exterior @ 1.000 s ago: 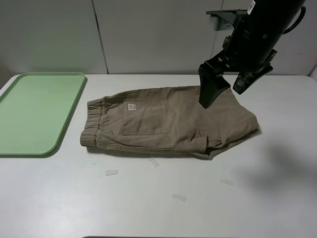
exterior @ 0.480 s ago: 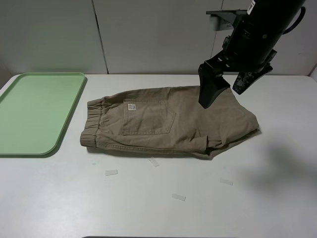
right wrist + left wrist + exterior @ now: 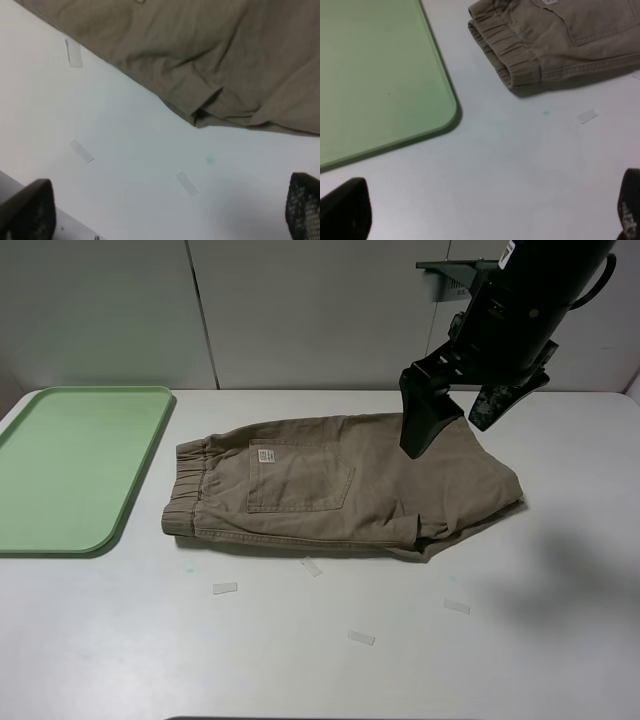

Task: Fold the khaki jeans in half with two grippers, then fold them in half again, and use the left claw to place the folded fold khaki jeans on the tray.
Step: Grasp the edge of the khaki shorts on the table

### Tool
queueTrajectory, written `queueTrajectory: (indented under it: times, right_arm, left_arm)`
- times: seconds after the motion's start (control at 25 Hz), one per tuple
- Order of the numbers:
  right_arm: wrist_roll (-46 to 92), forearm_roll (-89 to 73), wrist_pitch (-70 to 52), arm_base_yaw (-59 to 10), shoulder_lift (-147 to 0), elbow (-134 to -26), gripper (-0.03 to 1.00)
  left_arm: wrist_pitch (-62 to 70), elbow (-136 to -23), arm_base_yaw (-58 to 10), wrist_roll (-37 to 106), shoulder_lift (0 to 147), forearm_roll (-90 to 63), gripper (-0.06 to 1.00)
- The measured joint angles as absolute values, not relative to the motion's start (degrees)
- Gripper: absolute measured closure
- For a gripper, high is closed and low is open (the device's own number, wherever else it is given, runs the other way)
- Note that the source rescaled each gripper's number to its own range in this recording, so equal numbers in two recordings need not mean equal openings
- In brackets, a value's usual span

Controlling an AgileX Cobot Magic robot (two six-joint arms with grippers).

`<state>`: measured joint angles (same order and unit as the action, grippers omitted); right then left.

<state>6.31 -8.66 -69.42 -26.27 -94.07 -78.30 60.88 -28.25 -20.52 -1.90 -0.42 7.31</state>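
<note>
The khaki jeans (image 3: pixel 330 485) lie folded lengthwise in the middle of the white table, waistband toward the tray (image 3: pixel 70 465), back pocket and white label facing up. The pale green tray sits at the left with nothing on it. High above the jeans' leg end hangs my right gripper (image 3: pixel 462 412), open and holding nothing; its wrist view shows the leg hems (image 3: pixel 210 65) and wide-apart fingertips (image 3: pixel 305 207). My left gripper (image 3: pixel 487 215) is open above bare table, between the tray corner (image 3: pixel 440 110) and the waistband (image 3: pixel 505 47). The left arm does not show in the high view.
Small strips of clear tape (image 3: pixel 225 588) (image 3: pixel 361 638) (image 3: pixel 457 607) lie on the table in front of the jeans, one (image 3: pixel 311 567) just off their front edge. A grey panelled wall stands behind the table. The table's front edge shows in the right wrist view (image 3: pixel 65 220).
</note>
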Motion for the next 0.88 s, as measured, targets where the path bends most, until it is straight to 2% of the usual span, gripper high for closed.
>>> queueTrajectory:
  times: [0.32, 0.52, 0.88]
  right_arm:
    - [6.49, -10.36, -69.42, -26.27, -94.07, -78.30, -0.03]
    - [6.49, -10.56, -68.30, -26.27, -94.07, -78.30, -0.03]
    - [1.35, -5.00, -59.46, -26.05, -94.94, -78.30, -0.03]
  left_arm:
    - [60.88, -28.19, -18.95, -1.90, -0.42, 7.31, -0.04]
    - [60.88, -28.19, -13.00, -1.90, -0.42, 7.31, -0.04]
    - [60.82, -28.19, -0.71, -1.90, -0.42, 7.31, -0.04]
